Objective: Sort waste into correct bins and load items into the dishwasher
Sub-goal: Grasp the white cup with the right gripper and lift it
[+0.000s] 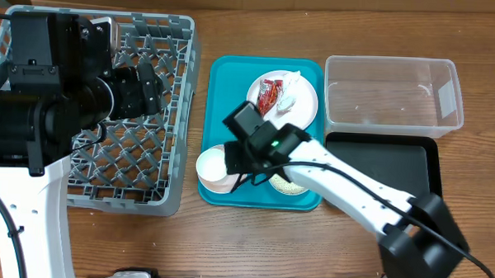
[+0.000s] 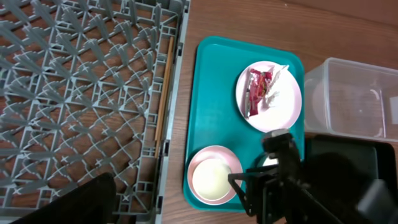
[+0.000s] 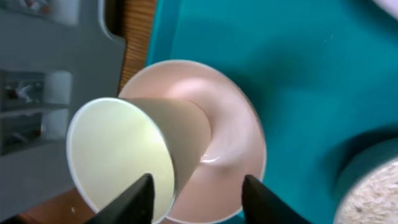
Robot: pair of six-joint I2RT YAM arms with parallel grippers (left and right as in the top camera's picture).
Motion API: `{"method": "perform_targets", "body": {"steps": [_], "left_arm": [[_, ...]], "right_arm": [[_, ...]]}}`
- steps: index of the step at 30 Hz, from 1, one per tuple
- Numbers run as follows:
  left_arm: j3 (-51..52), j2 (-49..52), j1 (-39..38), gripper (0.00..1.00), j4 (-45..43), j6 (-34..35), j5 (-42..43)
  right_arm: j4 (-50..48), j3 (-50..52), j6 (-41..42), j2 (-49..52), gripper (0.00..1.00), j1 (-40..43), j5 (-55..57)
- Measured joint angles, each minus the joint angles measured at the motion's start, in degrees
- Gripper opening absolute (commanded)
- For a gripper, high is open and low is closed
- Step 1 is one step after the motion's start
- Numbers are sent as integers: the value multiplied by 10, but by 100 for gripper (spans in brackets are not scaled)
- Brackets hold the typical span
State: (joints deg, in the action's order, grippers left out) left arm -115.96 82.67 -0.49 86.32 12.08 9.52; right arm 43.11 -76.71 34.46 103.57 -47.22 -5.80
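Right tool (image 1: 233,159), seen from overhead, hangs over the flat teal serving tray (image 1: 228,97), beside one small round pinkish-white bowl (image 1: 206,180) holding one small white cup (image 1: 211,162). The tray also carries one round white-pinkish plate (image 1: 303,112) with the crumpled red-and-white snack wrapper (image 1: 270,94) and tissue, and one pale grey-green bowl (image 1: 289,187) of rice, partly under the arm. Right of the tray lie a clear rectangular plastic tub (image 1: 381,94) and a black rectangular tray (image 1: 395,161). The left tool (image 1: 150,86) hovers over the large grey plastic dish rack (image 1: 148,160) on the bench (image 1: 244,238).

From the left wrist, the rack's lattice floor lies open; that tool's fingers are open.

From the right wrist, the fingers (image 3: 140,199) stand apart, straddling the cup's rim, near the tray's edge.
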Motion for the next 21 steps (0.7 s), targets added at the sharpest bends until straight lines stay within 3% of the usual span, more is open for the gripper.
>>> {"method": "perform_targets", "body": {"steps": [2, 6, 7, 9, 14, 17, 19, 21], "left_arm": [[0, 0, 0, 89, 3, 0, -4], [0, 0, 0, 89, 4, 0, -8], [0, 0, 0, 90, 4, 0, -10], [0, 0, 0, 90, 4, 0, -12], [0, 0, 0, 90, 5, 0, -17], [0, 0, 0, 91, 5, 0, -17], [0, 0, 0, 91, 5, 0, -17], [0, 0, 0, 91, 5, 0, -17]], "right_arm": [[-2, 1, -2, 10, 25, -5, -1], [-14, 2, 0, 11, 23, -6, -2], [-12, 2, 0, 11, 24, -6, -2], [-9, 2, 0, 11, 44, -6, -1], [-6, 2, 0, 11, 41, -7, 2], [-6, 2, 0, 11, 34, -7, 2], [-9, 2, 1, 15, 19, -7, 2], [-9, 2, 0, 21, 12, -7, 3]]}}
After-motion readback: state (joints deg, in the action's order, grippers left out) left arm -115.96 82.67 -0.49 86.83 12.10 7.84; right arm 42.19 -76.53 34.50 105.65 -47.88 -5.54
